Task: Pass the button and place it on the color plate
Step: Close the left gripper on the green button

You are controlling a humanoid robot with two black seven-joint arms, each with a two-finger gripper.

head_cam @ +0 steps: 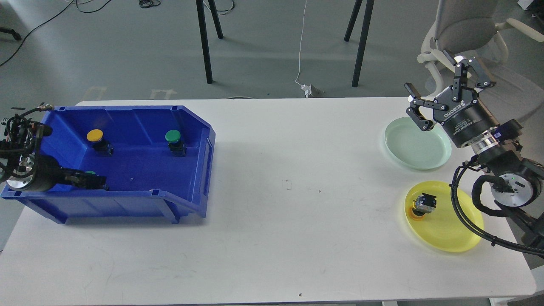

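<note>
At the far left of the frame my left arm reaches into the blue bin point(127, 199), which sits on the white table point(276, 212) in the left third of the view. The left gripper point(91, 180) lies low inside the bin near its front wall, dark and seen side-on; a bit of green shows right at its tip, but I cannot tell whether the jaws are open, closed, or gripping that green thing. Farther back in the bin stand a yellow-capped button point(95, 138) at upper left and a green-capped button point(173, 139) to its right, well apart from each other, both upright.

The middle of the table is bare white surface.

Toward the right edge, the pale green plate point(418, 144) rests on the table at mid-height of the frame. My right gripper point(446, 91) hangs above and just behind its far rim, jaws spread wide and holding nothing. Below it, in the lower right, the yellow plate point(446, 223) carries a button point(423, 206) standing upside down near the plate's left rim, its orange-yellow cap down against the plate and its dark body pointing up.
</note>
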